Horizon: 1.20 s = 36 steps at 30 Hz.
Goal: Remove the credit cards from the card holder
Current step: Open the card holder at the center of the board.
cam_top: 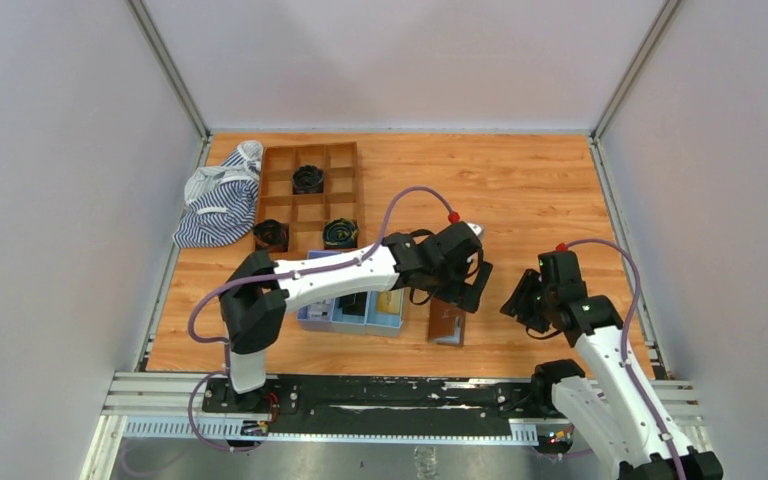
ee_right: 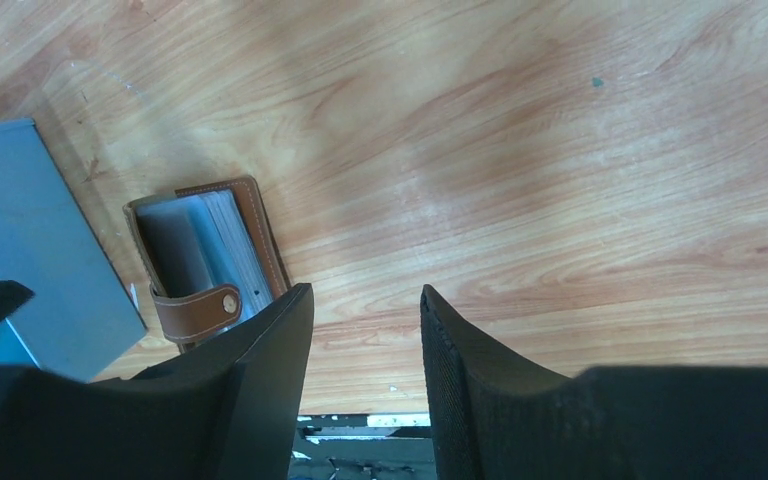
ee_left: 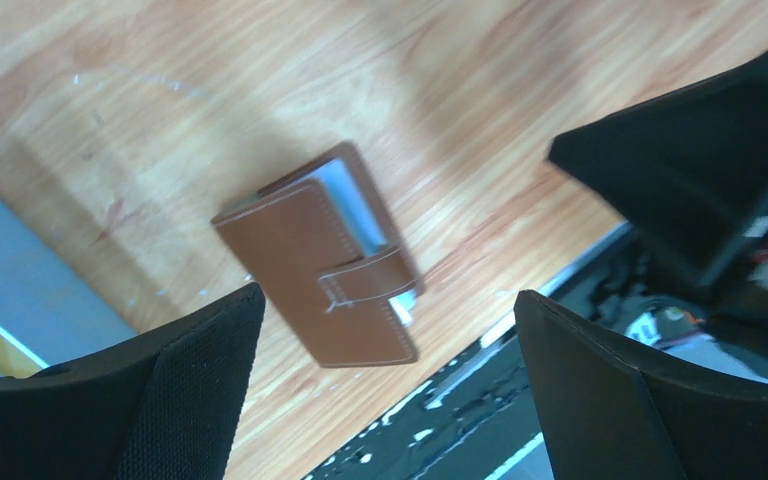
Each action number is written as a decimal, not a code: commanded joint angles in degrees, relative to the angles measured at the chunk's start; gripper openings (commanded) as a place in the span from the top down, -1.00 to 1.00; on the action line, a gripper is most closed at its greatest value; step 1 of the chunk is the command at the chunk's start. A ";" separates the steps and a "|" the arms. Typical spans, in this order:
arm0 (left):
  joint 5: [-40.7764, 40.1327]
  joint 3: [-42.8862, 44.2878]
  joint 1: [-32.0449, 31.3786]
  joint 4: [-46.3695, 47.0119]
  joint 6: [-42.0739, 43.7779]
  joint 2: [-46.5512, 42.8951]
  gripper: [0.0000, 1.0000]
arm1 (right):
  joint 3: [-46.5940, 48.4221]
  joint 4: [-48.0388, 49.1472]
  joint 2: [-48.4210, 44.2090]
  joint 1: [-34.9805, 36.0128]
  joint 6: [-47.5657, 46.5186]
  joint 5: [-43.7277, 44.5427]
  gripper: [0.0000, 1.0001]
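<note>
The card holder (cam_top: 447, 324) is a small brown leather wallet lying flat on the wooden table, right of the blue tray (cam_top: 312, 320). Its strap is fastened across it. In the left wrist view the card holder (ee_left: 310, 280) shows pale card edges (ee_left: 355, 205) along one side. My left gripper (ee_left: 388, 293) hovers above it, open wide and holding nothing. In the right wrist view the card holder (ee_right: 205, 260) lies to the left of my right gripper (ee_right: 366, 292). Its jaws stand partly apart over bare wood, with nothing between them.
A brown wooden grid box (cam_top: 310, 195) holding black round items stands at the back left. A striped cloth (cam_top: 218, 205) lies beside it. The blue tray (ee_right: 30, 240) sits close to the holder's left. The black base rail (cam_top: 360, 395) runs just beyond the table's near edge.
</note>
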 commanded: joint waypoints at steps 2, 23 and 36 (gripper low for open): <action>-2.89 -1.53 -1.77 -4.97 0.33 3.17 -1.00 | 0.73 2.17 3.44 -1.91 -2.49 -2.41 0.04; -0.38 4.91 -2.84 -2.42 -1.26 14.75 -0.26 | 3.81 -1.46 0.28 -4.47 -4.21 -2.11 0.05; 1.24 -0.19 -0.67 4.65 -3.97 7.70 -0.16 | 4.05 -1.77 0.05 -5.53 -3.24 -7.04 0.09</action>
